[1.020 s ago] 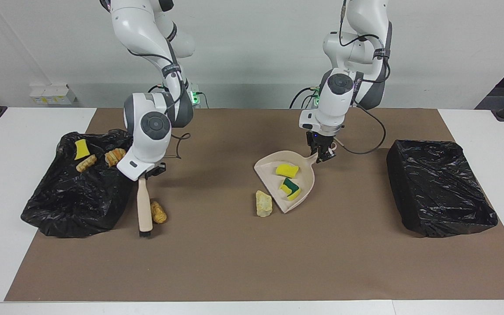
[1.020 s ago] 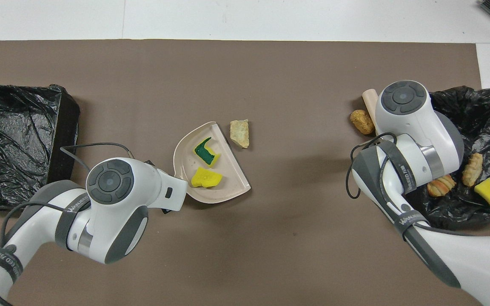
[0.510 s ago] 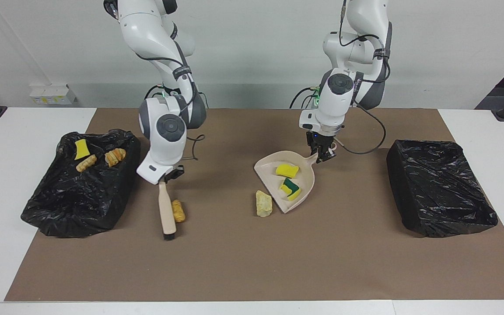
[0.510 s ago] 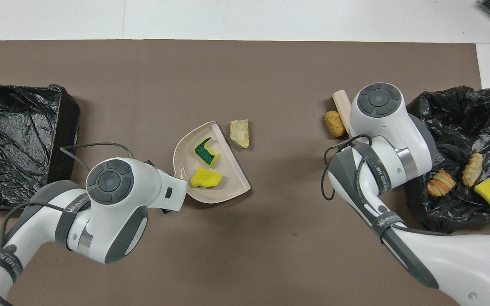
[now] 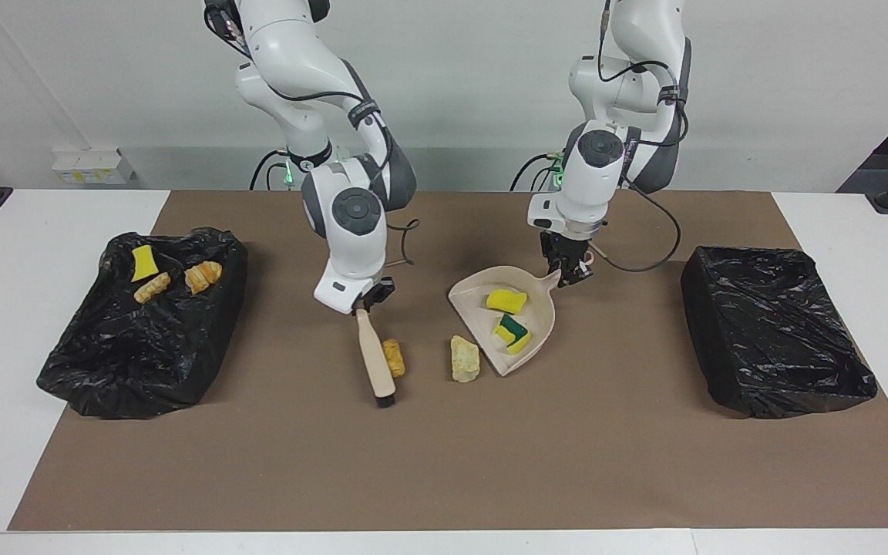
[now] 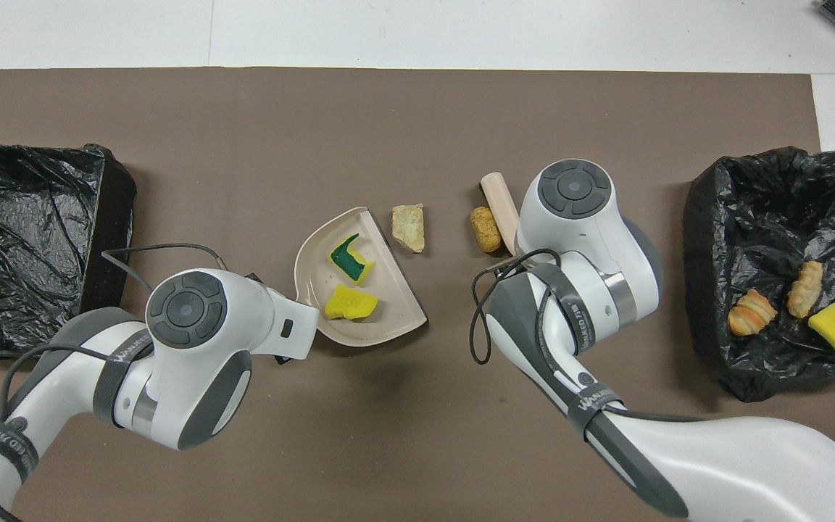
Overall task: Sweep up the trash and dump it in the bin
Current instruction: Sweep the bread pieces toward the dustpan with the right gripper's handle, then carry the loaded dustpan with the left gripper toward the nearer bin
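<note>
The right gripper (image 5: 364,302), its fingers closed on the brush (image 5: 375,356), may roll the golden chunk (image 5: 393,358) past the pale chunk (image 5: 465,358) and miss the dustpan (image 5: 538,302), whose handle the left gripper (image 5: 567,270) holds with closed fingers near the middle of the surface (image 5: 428,462).

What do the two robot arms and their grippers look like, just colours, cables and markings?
Both arms have glossy white rounded shells with dark grey joint bands and a round grey cap at the wrist. Thin black cables loop beside each wrist, strapped on with black bands. Grey lettering runs along the forearms in the overhead view. The left gripper and right gripper are small and black under white wrist housings.
</note>
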`<act>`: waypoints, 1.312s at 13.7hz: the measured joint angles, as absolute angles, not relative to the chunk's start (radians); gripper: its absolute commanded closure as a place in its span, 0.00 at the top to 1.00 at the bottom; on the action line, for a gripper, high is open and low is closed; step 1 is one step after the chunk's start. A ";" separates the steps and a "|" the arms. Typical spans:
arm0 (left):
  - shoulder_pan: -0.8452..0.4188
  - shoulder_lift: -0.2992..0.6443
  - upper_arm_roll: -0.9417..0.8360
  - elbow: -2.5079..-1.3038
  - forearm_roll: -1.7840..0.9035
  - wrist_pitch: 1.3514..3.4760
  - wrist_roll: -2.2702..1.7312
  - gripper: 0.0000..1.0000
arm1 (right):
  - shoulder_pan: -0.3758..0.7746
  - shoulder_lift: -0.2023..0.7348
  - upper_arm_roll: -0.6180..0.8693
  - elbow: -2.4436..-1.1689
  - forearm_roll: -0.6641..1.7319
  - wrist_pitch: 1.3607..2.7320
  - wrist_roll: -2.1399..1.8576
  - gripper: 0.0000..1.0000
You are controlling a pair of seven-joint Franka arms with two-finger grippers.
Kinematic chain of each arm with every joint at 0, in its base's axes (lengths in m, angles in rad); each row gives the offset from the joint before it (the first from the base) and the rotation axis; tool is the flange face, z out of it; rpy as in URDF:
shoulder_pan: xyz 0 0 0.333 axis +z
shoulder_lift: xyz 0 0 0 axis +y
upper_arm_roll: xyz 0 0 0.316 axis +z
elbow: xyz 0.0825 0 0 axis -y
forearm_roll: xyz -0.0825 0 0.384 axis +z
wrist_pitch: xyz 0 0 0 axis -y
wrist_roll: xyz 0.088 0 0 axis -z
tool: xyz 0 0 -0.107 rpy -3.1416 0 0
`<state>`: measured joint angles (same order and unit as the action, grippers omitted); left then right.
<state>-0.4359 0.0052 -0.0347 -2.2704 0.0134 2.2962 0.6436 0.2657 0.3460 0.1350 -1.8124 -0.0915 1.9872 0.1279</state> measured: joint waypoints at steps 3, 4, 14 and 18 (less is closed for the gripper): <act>-0.436 0.005 -0.035 -2.270 0.013 2.296 0.643 0.00 | 0.325 0.349 0.135 -1.799 0.024 2.027 0.130 0.00; -0.436 0.005 -0.035 -2.270 0.013 2.296 0.643 0.00 | 0.347 0.352 0.135 -1.797 0.050 2.036 0.137 0.00; -0.435 0.005 -0.034 -2.273 0.013 2.296 0.639 0.00 | 0.430 0.350 0.239 -1.792 0.182 2.007 0.149 0.00; -0.436 0.005 -0.035 -2.272 0.013 2.300 0.491 0.00 | 0.367 0.320 0.224 -1.781 0.165 1.951 0.146 0.00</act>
